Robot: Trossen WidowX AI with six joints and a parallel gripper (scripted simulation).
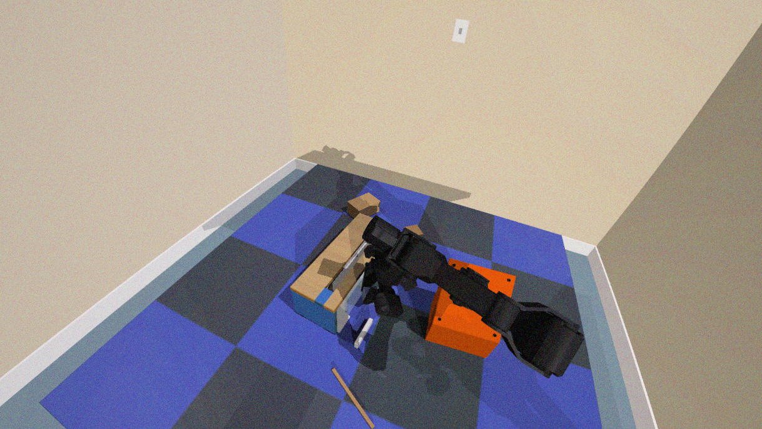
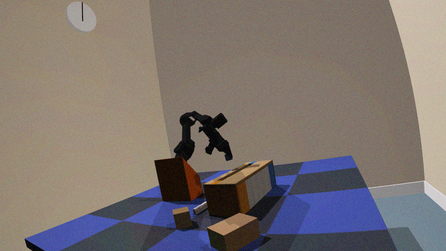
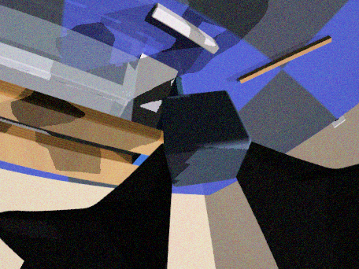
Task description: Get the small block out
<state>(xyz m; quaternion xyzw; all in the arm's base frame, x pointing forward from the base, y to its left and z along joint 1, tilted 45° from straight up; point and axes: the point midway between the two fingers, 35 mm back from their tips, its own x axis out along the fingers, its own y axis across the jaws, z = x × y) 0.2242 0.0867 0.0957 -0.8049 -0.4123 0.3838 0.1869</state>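
Note:
The small blue-grey block [image 3: 206, 126] [image 2: 228, 158] is held between the fingertips of my gripper [image 3: 198, 146] [image 2: 229, 153], which is shut on it. In the exterior view the block hangs in the air, higher than the top of the box [image 1: 341, 245] [image 2: 221, 199] [image 3: 24, 145]. In the top view the arm reaches over the box's clear-front side and hides part of it; the block cannot be made out there. The box stands upright, with a blue end [image 1: 314, 315] [image 2: 272, 174] and a slot along its wooden top. The exact gap between block and box is hard to tell.
An orange block-shaped base [image 1: 447, 314] [image 2: 171, 179] stands on the clear-front side. A white bar [image 1: 363, 333] [image 2: 200, 208] [image 3: 185, 27] and a thin wooden stick [image 1: 351, 396] [image 3: 285, 60] lie on the table. A larger wooden block [image 1: 364, 204] [image 2: 234, 229] and a smaller one [image 1: 413, 230] [image 2: 181, 218] stand past the other end.

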